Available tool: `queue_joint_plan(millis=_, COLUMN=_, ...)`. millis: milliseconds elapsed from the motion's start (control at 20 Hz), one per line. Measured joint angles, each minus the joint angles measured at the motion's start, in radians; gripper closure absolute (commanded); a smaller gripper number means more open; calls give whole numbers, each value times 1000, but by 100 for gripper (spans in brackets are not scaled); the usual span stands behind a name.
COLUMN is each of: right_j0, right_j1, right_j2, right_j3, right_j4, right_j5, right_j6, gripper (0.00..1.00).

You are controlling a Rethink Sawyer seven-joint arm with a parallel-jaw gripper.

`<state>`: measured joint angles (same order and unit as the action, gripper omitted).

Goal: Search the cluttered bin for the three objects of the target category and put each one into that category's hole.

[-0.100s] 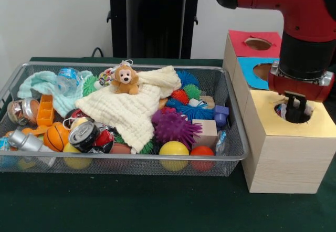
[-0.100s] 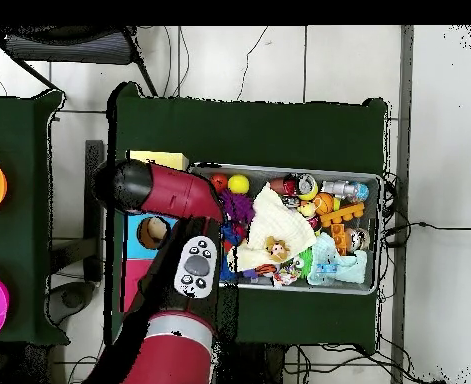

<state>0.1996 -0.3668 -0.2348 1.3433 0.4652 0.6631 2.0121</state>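
Sawyer gripper [image 1: 295, 107] dips into the yellow box's hole [image 1: 294, 112] beside a crowded wire bin [image 1: 231, 153]

The red arm [image 1: 294, 11] hangs over the yellow-topped wooden box [image 1: 286, 148], its dark fingers down inside the round hole; whether they are released or clenched on anything cannot be told. Behind that box stand the blue box [image 1: 257, 69] and the red box [image 1: 254, 43]. In the bin just beside the yellow box lie a purple spiky ball [image 1: 173, 128], a yellow ball [image 1: 174, 149], a cream cloth [image 1: 131, 108] and a monkey plush [image 1: 126, 81]
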Motion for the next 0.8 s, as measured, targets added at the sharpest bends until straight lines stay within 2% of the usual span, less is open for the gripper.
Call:
queue_joint_plan(millis=600, right_j0=44, right_j1=-9, right_j2=-58, right_j3=0, right_j4=0, right_j5=-6, right_j6=0, gripper=100)
queue_joint_plan(millis=800, right_j0=46, right_j1=-33, right_j2=-58, right_j3=22, right_j4=1, right_j5=-22, right_j6=0, gripper=100)
